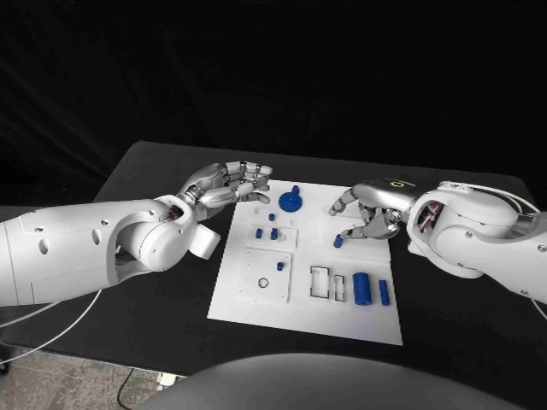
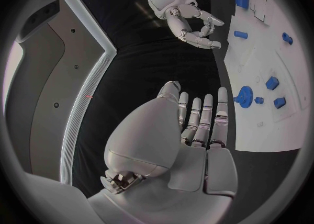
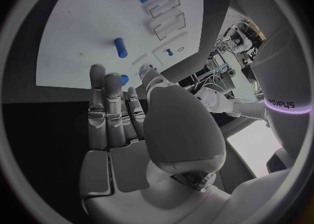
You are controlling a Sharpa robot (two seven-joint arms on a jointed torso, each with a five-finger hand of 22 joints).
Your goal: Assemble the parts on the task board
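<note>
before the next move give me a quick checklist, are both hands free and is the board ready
1. Left robot hand holds nothing, fingers apart: ok.
2. Right robot hand holds nothing: ok in the right wrist view.
3. White board lies flat on the table: ok.
4. Blue gear is on the board's far end, between the hands: ok.
5. Small blue peg near the right hand is untouched: ok.
6. Large blue cylinder is seated in a slot: cannot tell.

White task board (image 1: 348, 320) flat mid-table. Blue gear (image 1: 291, 203) at far edge; small blue pegs (image 1: 267, 232) mid-board, apparently upright; two blue cylinders (image 1: 373, 289) lying near right edge.
</note>
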